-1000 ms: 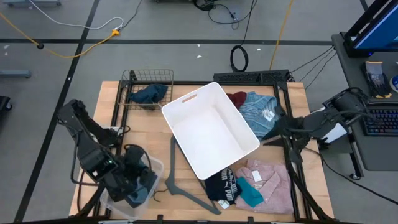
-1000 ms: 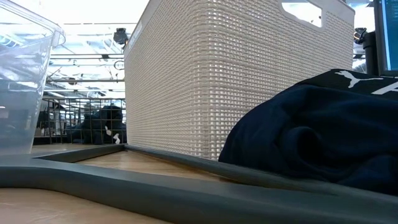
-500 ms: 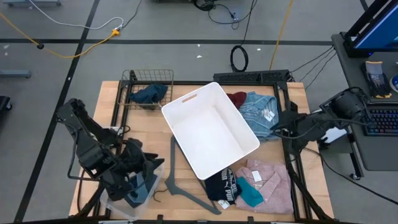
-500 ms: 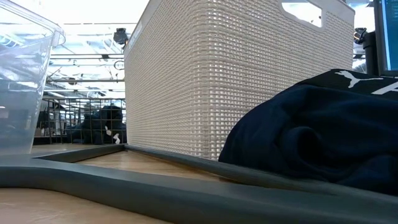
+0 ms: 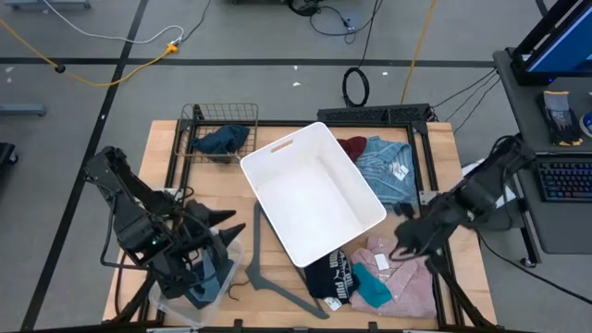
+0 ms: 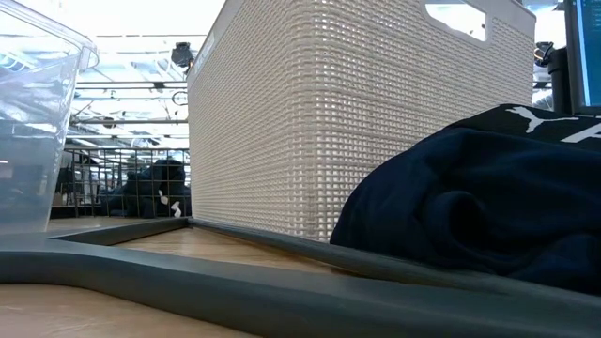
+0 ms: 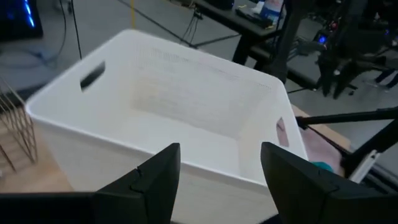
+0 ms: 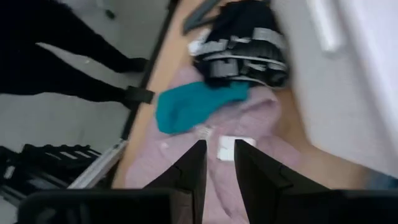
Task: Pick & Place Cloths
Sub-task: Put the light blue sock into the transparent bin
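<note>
Right fingers [image 5: 403, 252] narrowly parted above pink shirt [image 5: 407, 277]; left fingers [image 5: 227, 222] wide.

low cam: black cloth [image 6: 488, 202] cut off at right edge, white bin [image 6: 357, 113] hides everything behind it.

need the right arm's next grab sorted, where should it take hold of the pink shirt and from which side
Probably the bare stretch of the pink shirt on the side nearest the right gripper, coming straight down from above. The shirt lies flat and crumpled, so a pinched fold should lift. The teal cloth and a white tag cover its other end.
</note>
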